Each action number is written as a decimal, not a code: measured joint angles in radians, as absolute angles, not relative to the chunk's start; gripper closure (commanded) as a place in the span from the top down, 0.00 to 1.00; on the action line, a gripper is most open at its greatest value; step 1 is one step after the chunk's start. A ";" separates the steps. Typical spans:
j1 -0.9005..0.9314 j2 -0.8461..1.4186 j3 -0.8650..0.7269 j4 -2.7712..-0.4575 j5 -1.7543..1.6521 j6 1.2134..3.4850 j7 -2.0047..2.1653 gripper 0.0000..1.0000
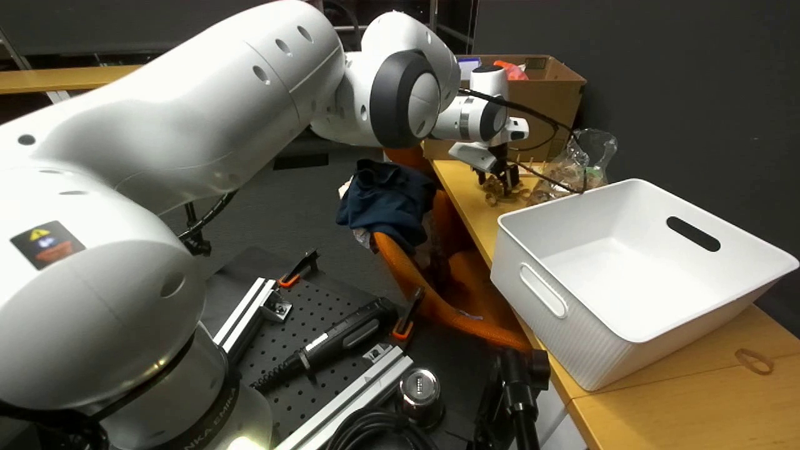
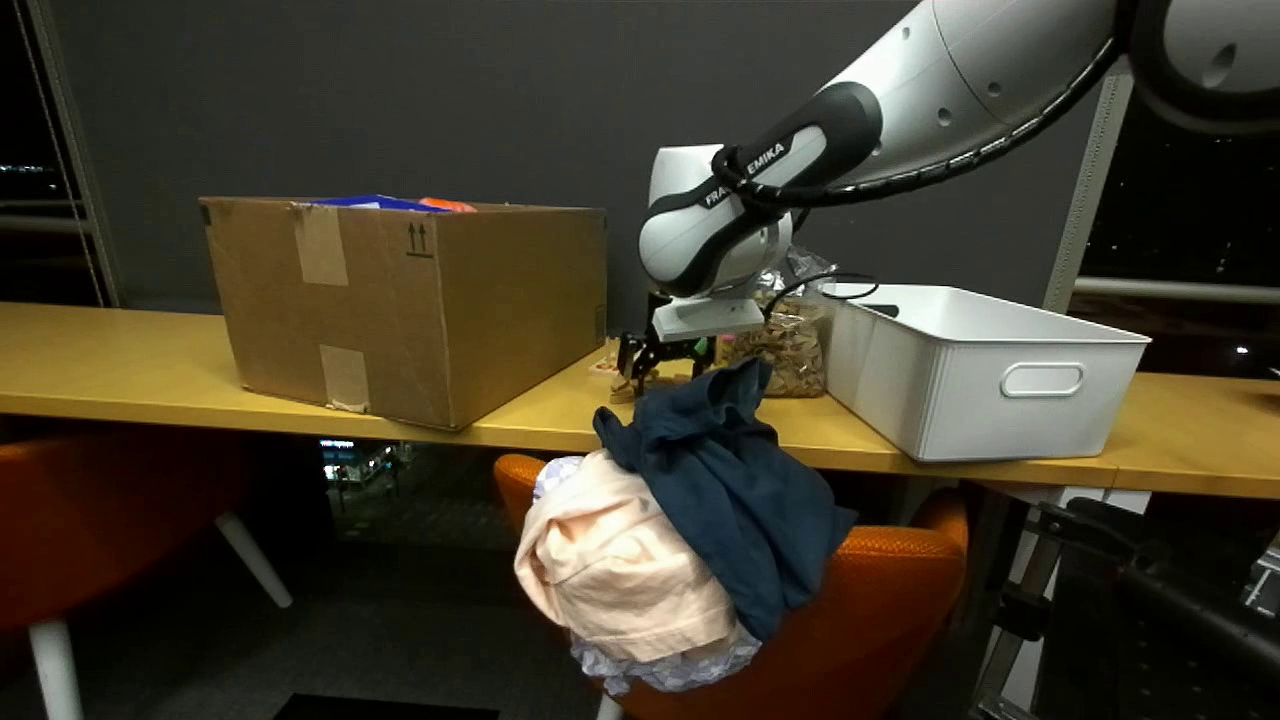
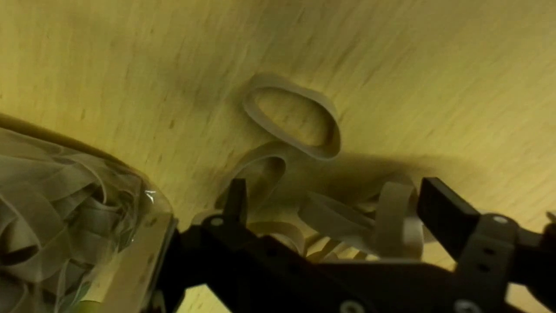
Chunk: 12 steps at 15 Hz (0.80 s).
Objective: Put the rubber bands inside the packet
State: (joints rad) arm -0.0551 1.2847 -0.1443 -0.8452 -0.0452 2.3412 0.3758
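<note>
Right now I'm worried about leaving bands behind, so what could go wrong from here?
The claw is open, with several rubber bands between its jaws in the wrist view; some might slip out as it closes. The packet looks close beside it and may get knocked. In an exterior view, a lone loop lies on the table near the white tub and could be overlooked.

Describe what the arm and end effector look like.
The arm is white and rounded, with dark trim, partly hidden FRANKA EMIKA lettering and a dark warning sticker. A black cable runs along it. The end effector is black, with two blocky fingers.
</note>
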 measured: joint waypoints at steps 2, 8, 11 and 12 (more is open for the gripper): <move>-0.055 1.310 -0.144 -0.807 -0.045 2.341 0.369 0.68; -0.060 1.364 -0.142 -0.720 -0.045 2.339 0.356 0.21; -0.061 1.367 -0.141 -0.705 -0.045 2.339 0.356 0.01; -0.062 1.367 -0.141 -0.701 -0.045 2.339 0.356 0.00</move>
State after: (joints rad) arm -0.0624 1.3667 -0.1409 -0.7014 -0.0453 2.3386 0.3556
